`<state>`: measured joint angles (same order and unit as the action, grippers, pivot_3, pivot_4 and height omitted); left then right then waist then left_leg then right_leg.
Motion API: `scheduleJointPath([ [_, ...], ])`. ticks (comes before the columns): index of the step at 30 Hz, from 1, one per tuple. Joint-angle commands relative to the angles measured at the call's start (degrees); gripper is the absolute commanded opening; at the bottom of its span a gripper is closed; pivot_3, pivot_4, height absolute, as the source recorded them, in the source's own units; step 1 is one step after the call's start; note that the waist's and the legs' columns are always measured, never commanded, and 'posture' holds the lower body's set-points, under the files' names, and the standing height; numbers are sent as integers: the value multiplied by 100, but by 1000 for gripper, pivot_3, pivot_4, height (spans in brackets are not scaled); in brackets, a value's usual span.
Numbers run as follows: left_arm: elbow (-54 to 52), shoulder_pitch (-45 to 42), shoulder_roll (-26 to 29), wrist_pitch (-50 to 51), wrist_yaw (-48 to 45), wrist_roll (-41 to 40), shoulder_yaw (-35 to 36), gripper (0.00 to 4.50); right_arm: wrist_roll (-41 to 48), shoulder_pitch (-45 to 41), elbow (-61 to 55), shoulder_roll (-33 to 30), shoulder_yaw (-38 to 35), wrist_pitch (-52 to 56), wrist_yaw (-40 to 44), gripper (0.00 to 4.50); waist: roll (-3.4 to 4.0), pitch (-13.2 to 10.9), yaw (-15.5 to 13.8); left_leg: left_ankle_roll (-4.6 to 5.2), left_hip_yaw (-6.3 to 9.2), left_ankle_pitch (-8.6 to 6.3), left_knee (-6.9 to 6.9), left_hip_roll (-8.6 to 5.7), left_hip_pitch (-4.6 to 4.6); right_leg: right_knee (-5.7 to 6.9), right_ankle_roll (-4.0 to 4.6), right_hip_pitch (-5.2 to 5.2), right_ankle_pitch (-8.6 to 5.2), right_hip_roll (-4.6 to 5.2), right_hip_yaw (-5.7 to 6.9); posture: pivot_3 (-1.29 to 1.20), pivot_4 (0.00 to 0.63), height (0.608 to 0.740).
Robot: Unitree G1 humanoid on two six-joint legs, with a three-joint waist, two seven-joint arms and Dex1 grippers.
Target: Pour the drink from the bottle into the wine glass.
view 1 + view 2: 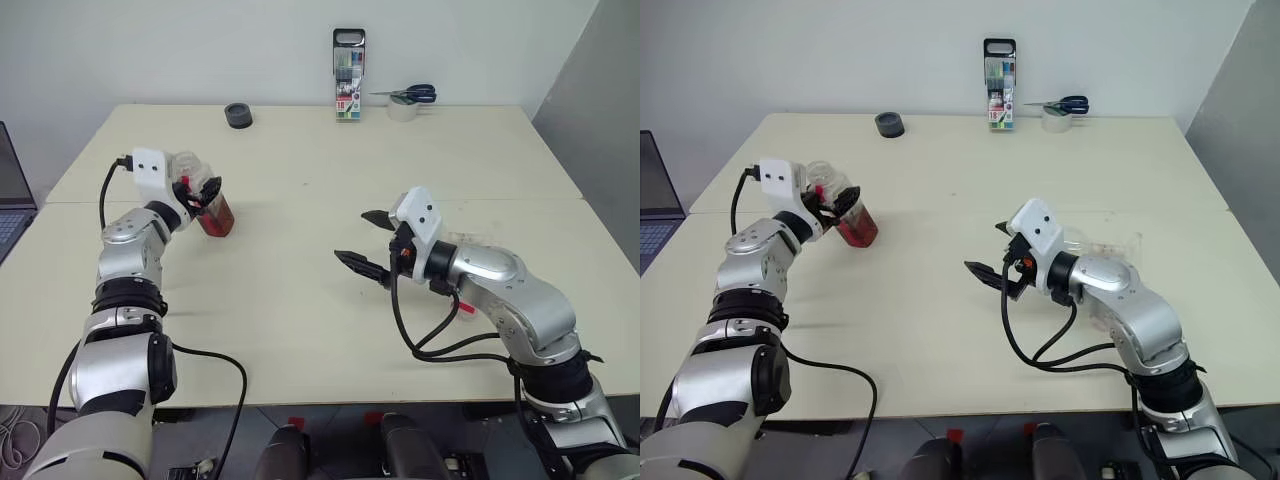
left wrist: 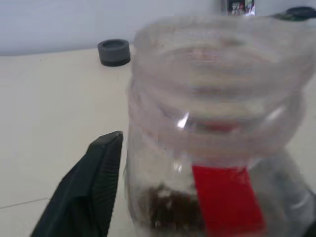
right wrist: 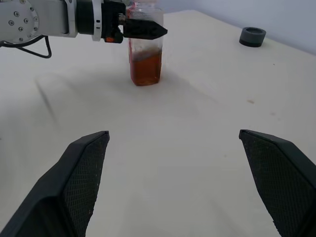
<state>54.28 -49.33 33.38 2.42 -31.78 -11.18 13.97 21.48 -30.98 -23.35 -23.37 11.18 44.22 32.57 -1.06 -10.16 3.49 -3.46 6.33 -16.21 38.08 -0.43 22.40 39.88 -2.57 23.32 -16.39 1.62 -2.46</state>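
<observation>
bottle (image 3: 145, 47): standing upright on the left part of the cream table (image 1: 320, 300), cap off so the threaded neck is bare, red strip of label down one side
drink (image 3: 145, 69): reddish-brown, sits low in the bottle (roughly the bottom third)
left gripper (image 1: 198, 192): right up at the bottle's upper half, black fingers (image 2: 94, 187) on either side of it; there's a gap between the finger in the left wrist view and the plastic, so it looks let go, not squeezing
wine glass (image 1: 1102, 250): clear, mostly tucked behind the right forearm on the right side of the table, hard to make out, can't tell how much is in it
right gripper (image 1: 365, 242): up off the table near the middle, jaws spread wide with nothing between them, facing across toward the bottle, well apart from it
far edge: small dark round thing (image 1: 238, 115), a pack of markers (image 1: 348, 75) standing upright, scissors (image 1: 412, 95) lying on a tape roll (image 1: 402, 110)
left edge: corner of a laptop (image 1: 12, 205)
</observation>
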Motion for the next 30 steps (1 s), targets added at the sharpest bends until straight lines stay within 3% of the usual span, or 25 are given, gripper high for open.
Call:
scheduleJointPath([
  [1,-105,51,38,-126,-45,0,27,4463,14,-124,-148,26,-26,-92,45,4500,0,0,-5,0,1,0,1,0,4,0,0,4,0,0,1,0,150,740],
  [12,-90,352,-123,-517,-29,244,-170,4463,-119,89,-215,-95,64,-166,31,4500,-1,0,-19,-1,1,1,2,-4,16,-1,0,13,0,8,3,0,150,740],
  [21,-407,896,-251,-931,1,302,-208,4463,-619,805,-548,-516,136,-592,29,4500,-1,1,-27,0,0,0,2,-5,18,-3,0,13,0,8,2,0,150,740],
  [30,-2071,2188,-173,-488,-254,119,-191,4463,-822,1702,-1339,-574,-225,-541,-470,4500,-2,1,-32,0,2,0,-2,-1,16,-2,0,13,0,7,0,0,150,740],
])
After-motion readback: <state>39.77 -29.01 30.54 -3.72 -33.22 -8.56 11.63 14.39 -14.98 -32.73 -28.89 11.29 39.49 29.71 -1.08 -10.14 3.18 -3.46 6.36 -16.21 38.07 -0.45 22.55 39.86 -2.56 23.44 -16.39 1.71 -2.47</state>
